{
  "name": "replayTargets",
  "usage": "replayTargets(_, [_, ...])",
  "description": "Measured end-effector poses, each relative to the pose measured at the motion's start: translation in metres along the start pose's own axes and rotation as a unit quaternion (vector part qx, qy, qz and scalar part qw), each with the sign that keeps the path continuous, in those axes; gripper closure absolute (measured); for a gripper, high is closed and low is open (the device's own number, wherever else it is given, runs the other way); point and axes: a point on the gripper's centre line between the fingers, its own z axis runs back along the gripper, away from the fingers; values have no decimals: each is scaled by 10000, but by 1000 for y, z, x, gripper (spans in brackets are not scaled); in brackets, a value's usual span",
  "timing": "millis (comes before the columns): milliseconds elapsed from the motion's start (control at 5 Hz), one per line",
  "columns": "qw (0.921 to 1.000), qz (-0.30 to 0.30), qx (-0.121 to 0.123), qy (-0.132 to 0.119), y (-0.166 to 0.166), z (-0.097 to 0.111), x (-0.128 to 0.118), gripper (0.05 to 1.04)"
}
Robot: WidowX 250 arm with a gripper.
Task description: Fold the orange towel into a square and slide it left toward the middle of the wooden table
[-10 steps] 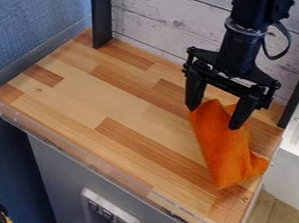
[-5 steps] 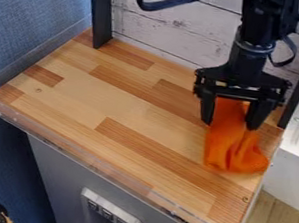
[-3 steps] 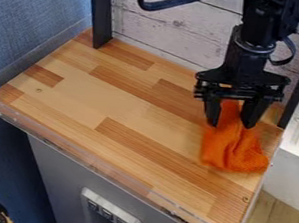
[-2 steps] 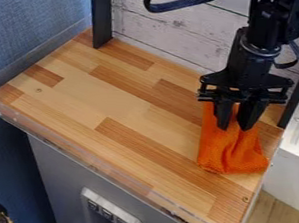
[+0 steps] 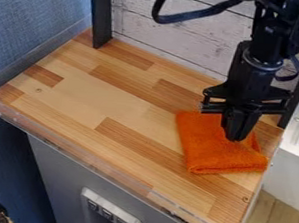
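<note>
Fingers of my gripper have come together since the last frame, and it's a touch lower in the view; orange cloth has spread toward the view's left, from a narrow bunched strip to a broad, flatter patch.

Wooden tabletop is the biggest thing, and it bears the cloth, so I'm likely not carrying much weight. White plank wall stands behind, grey cabinet below. My black arm comes in from the top edge, over the far right part of the top, probably so the fingers can point down at the fabric.

Cloth sits at the right side of the tabletop, one corner close to the right edge, its near edge looking folded over, which probably makes that side thicker. Clear rim runs along the near edge, likely a guard against things sliding off.

Gripper: closed, tips low over the cloth's right-hand part, seemingly touching it. Can't tell if a fold is pinched between them or they only press on top.
</note>
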Motion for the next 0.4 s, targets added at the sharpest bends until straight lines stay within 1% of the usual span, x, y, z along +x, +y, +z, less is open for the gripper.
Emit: replayTargets(400, [9998,-38,43,164,-5,-22,1,1025])
